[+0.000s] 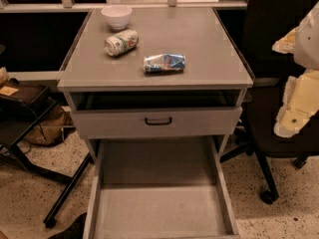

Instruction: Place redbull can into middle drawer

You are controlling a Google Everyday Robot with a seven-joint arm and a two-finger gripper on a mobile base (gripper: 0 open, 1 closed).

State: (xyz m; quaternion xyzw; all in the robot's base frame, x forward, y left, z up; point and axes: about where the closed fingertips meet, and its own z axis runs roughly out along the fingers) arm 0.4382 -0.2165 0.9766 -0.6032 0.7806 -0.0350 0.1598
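Observation:
The redbull can (164, 62) lies on its side, dented, blue and silver, near the front middle of the grey cabinet top (199, 39). The middle drawer (159, 208) is pulled out towards me below it; its flat grey floor is bare. My gripper (291, 114) shows as cream-coloured parts at the right edge of the view, beside the cabinet's right side. It is well to the right of the can and higher than the top, and holds nothing that I can see.
A fatter green-and-white can (121, 42) lies on the top at the left, behind it a white bowl (117, 16). A grey drawer front with a black handle (158, 121) sits above the open drawer. A black office chair (279, 133) stands at the right, a dark stand and a bag (30, 118) at the left.

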